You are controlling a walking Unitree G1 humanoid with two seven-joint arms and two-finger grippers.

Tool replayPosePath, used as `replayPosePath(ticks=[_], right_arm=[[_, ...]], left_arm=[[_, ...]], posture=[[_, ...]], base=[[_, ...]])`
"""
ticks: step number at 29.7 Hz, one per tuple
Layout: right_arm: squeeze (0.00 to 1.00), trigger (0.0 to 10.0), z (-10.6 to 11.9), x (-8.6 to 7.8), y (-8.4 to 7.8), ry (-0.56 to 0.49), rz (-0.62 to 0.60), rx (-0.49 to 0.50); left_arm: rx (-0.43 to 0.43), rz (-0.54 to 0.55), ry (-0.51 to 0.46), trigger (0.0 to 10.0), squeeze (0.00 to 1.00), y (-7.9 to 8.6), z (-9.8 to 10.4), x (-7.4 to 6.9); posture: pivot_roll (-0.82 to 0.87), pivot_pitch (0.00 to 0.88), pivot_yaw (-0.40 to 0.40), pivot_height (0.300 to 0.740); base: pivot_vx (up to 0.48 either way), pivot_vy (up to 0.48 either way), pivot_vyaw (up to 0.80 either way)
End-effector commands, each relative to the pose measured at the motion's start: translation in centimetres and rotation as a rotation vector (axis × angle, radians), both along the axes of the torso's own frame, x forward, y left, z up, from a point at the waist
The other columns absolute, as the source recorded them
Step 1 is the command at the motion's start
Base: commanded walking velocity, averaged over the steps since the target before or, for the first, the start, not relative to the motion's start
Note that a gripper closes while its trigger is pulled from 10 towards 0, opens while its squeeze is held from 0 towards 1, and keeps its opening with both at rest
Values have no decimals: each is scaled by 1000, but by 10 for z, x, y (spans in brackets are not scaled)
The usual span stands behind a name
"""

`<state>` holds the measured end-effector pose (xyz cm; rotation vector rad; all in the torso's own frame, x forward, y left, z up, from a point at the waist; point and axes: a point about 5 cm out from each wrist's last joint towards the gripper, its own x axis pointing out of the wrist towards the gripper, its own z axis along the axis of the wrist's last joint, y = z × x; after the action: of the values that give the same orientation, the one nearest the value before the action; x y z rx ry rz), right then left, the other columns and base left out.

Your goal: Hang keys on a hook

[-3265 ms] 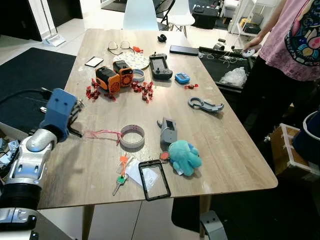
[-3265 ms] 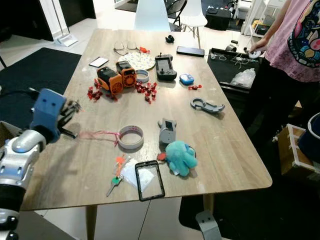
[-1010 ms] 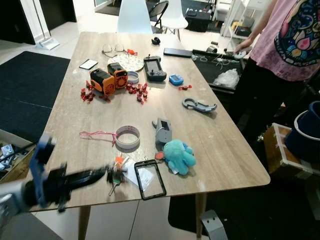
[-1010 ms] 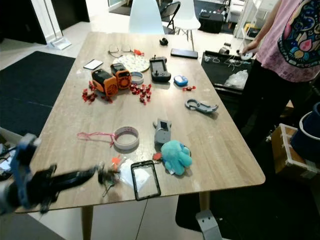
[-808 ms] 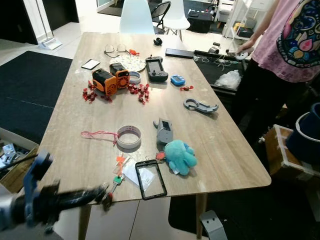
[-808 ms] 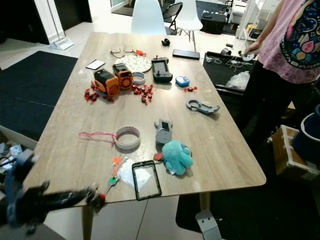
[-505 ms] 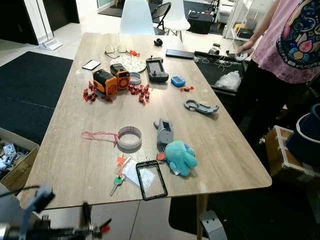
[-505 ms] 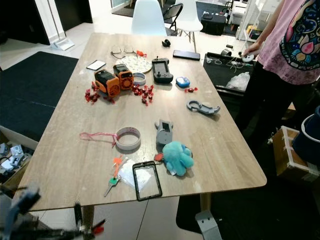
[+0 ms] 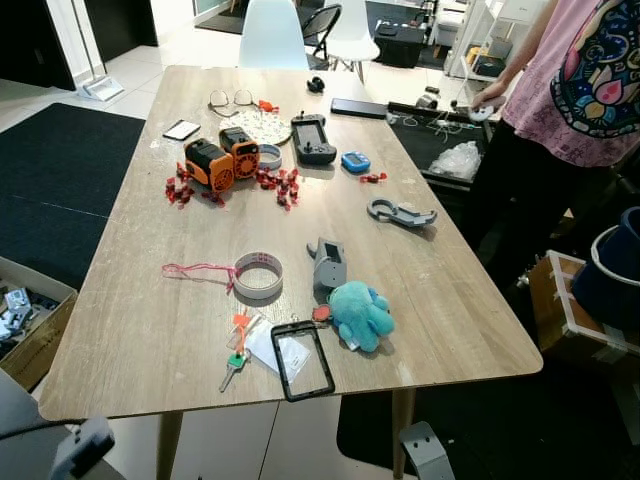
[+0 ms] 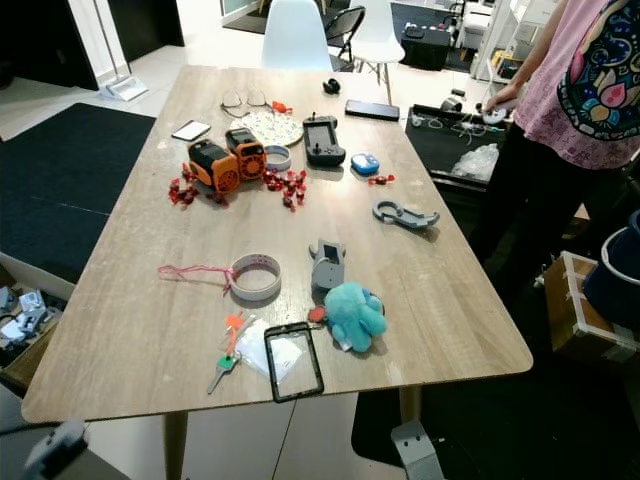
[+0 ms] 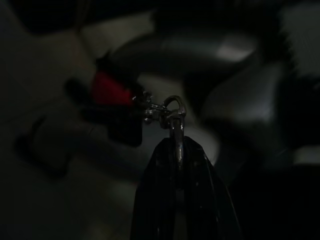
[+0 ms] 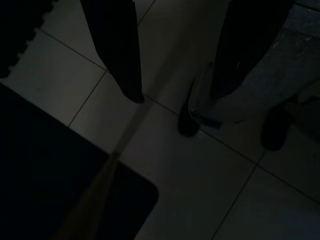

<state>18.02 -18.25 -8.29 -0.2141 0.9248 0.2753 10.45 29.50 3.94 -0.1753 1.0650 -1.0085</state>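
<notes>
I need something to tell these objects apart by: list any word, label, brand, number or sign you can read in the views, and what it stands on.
No text can be read in any view.
Orange devices: markings, if any, too small to read.
Black handheld controller: screen dark, nothing legible.
Person's pink shirt: a coloured graphic, no letters made out.
Left gripper: shut on a metal clasp, too dark for any marking.

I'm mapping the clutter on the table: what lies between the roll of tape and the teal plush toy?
In the left eye view, a grey device stands between the roll of tape and the teal plush toy, nearer the plush.
</notes>
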Motion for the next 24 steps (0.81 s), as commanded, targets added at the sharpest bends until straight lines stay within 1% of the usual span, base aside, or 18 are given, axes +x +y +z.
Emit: replayPosePath(ticks=[1, 2, 3, 5, 6, 8, 9, 10, 11, 12, 13, 15, 16, 17, 18, 20, 22, 24], right_arm=[[0, 10000, -2, -5, -2, 20, -7, -6], [0, 10000, -2, -5, -2, 20, -7, -6], [0, 10000, -2, -5, -2, 20, -7, -5], [0, 10000, -2, -5, -2, 20, -5, -5], [0, 10000, -2, -5, -2, 20, -6, -5], [0, 10000, -2, -5, -2, 20, -6, -5], [0, 10000, -2, -5, -2, 21, -6, -5], [0, 10000, -2, -5, -2, 21, -6, -5], [0, 10000, -2, -5, -2, 21, -7, -6], [0, 10000, -2, -5, -3, 22, -8, -6], [0, 10000, -2, -5, -3, 22, -8, -6], [0, 10000, -3, -5, -3, 22, -10, -6], [0, 10000, -3, -5, -3, 22, -10, -6], [0, 10000, -3, -6, -3, 22, -11, -6], [0, 10000, -3, -6, -3, 22, -11, -6], [0, 10000, -3, -6, -2, 22, -12, -4], [0, 10000, -3, -6, -1, 22, -14, -2], [0, 10000, -3, -6, -1, 21, -17, 0]], left_arm=[[62, 18, -31, 0, 0, -4, -16, -4], [62, 18, -31, 0, 0, -4, -16, -4], [87, 57, -46, 0, 0, -3, -22, -2], [137, 129, -112, 0, 0, -4, -36, 2], [174, 162, -164, 0, 0, -6, -43, 5], [174, 162, -164, 0, 0, -6, -43, 5], [206, 195, -199, 0, 0, -7, -49, 8], [206, 195, -199, 0, 0, -7, -49, 8], [258, 223, -229, 0, 0, -8, -55, 10], [329, 281, -229, 0, 0, -9, -66, 11], [329, 281, -229, 0, 0, -9, -66, 11], [423, 347, -243, 0, 0, -14, -81, 12], [423, 347, -243, 0, 0, -14, -81, 12], [467, 410, -262, 0, 0, -18, -90, 15], [467, 410, -262, 0, 0, -18, -90, 15], [531, 513, -280, 0, 0, -20, -98, 16], [559, 516, -268, 0, 0, -25, -104, 12], [585, 524, -284, 0, 0, -29, -109, 10]], posture=[[57, 83, -85, 740], [57, 83, -85, 740], [57, 83, -85, 740], [56, 83, -85, 740], [57, 83, -85, 740], [57, 83, -85, 740], [57, 83, -85, 740], [57, 83, -85, 740], [55, 83, -84, 740], [56, 82, -84, 740], [56, 82, -84, 740], [55, 80, -84, 740], [55, 80, -84, 740], [56, 78, -84, 740], [56, 78, -84, 740], [55, 77, -83, 740], [54, 74, -82, 740], [53, 75, -81, 740]], base=[[0, 0, 0], [0, 0, 0], [0, 0, 0], [0, 0, 0], [0, 0, 0], [0, 0, 0], [0, 0, 0], [0, 0, 0], [0, 0, 0], [0, 0, 0], [0, 0, 0], [0, 0, 0], [0, 0, 0], [0, 0, 0], [0, 0, 0], [0, 0, 0], [0, 0, 0], [0, 0, 0]])
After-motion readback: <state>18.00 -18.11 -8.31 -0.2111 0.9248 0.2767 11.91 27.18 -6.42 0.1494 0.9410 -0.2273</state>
